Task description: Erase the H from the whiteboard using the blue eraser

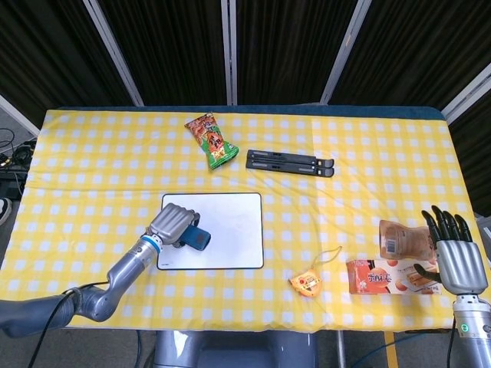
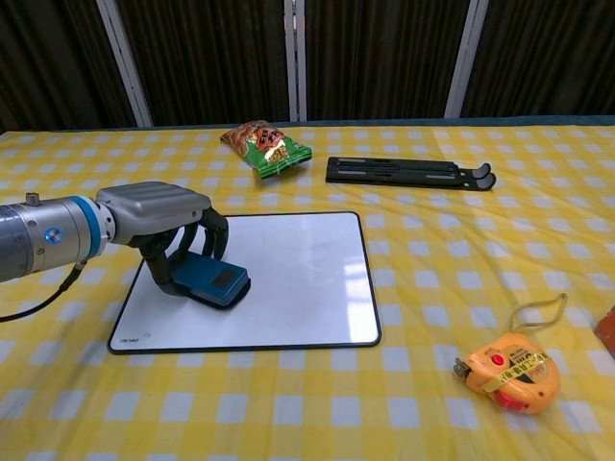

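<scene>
The whiteboard (image 1: 226, 218) (image 2: 288, 274) lies flat on the yellow checked cloth. My left hand (image 1: 173, 225) (image 2: 161, 213) grips the blue eraser (image 1: 196, 238) (image 2: 213, 282) and presses it on the board's left part, where the H was written. No H shows; the hand and eraser cover that spot. My right hand (image 1: 456, 251) stands open, fingers spread, at the table's right edge beside snack packs, only in the head view.
A green snack bag (image 1: 209, 139) (image 2: 266, 146) and a black folding stand (image 1: 290, 162) (image 2: 408, 172) lie behind the board. An orange tape measure (image 1: 305, 283) (image 2: 506, 370) sits front right. Two snack packs (image 1: 387, 261) lie by the right hand.
</scene>
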`<state>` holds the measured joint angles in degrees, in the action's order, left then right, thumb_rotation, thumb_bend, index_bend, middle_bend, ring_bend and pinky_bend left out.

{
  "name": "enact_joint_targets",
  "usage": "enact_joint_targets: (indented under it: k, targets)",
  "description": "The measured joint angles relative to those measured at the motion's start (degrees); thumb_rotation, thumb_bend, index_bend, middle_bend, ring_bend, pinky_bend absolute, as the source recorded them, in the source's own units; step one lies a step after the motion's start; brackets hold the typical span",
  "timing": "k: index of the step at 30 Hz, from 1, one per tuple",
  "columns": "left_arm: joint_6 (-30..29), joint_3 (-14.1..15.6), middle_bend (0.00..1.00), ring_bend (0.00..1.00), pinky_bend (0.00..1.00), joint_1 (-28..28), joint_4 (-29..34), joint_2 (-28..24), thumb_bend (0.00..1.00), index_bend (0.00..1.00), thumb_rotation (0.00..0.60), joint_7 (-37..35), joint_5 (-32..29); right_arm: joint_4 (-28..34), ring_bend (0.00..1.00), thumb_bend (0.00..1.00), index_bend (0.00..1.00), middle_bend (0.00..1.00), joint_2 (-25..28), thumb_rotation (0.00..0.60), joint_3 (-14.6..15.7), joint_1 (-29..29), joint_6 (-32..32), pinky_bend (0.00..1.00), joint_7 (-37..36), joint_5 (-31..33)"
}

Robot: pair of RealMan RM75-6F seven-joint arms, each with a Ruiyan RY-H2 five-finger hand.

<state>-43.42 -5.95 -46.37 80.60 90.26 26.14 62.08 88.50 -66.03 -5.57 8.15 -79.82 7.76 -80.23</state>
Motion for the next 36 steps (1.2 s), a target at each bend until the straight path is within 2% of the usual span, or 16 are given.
enact_joint_targets:
  k: [9, 18, 26, 30, 36]
  targets:
    - [1.33, 1.79, 0.42, 0.47, 0.53, -0.12, 4.83, -2.37, 0.22, 0.47, 0.6, -2.74, 0.48, 0.05, 0.0, 0.0, 0.0, 0.0, -0.17, 0.6, 0.06, 0.07, -0.1, 0.0, 0.26, -0.22]
    - [1.61, 1.68, 0.42, 0.47, 0.53, -1.26, -0.3, -1.49, 0.22, 0.48, 0.6, -2.19, -2.26, -0.07, 0.0, 0.0, 0.0, 0.0, -0.09, 0.6, 0.01, -0.06, -0.15, 0.0, 0.17, 0.06]
    - [1.83, 1.34, 0.42, 0.47, 0.53, -1.34, -5.91, -0.57, 0.22, 0.48, 0.6, -4.42, -3.63, 0.0, 0.0, 0.0, 0.0, 0.0, -0.05, 0.6, -0.04, -0.1, -0.22, 0.0, 0.19, 0.12]
    - [2.47, 1.23, 0.42, 0.47, 0.53, -1.32, -5.74, -0.68, 0.23, 0.48, 0.6, -6.5, -3.04, -0.07, 0.0, 0.0, 0.0, 0.0, -0.13, 0.6, 0.01, -0.06, -0.12, 0.0, 0.3, 0.13]
    - [3.0, 1.65, 0.42, 0.47, 0.53, -1.57, -1.79, -1.45, 0.25, 0.48, 0.6, -8.04, -0.31, 0.0, 0.0, 0.0, 0.0, 0.0, -0.17, 0.6, 0.02, -0.07, -0.16, 0.0, 0.51, 0.13]
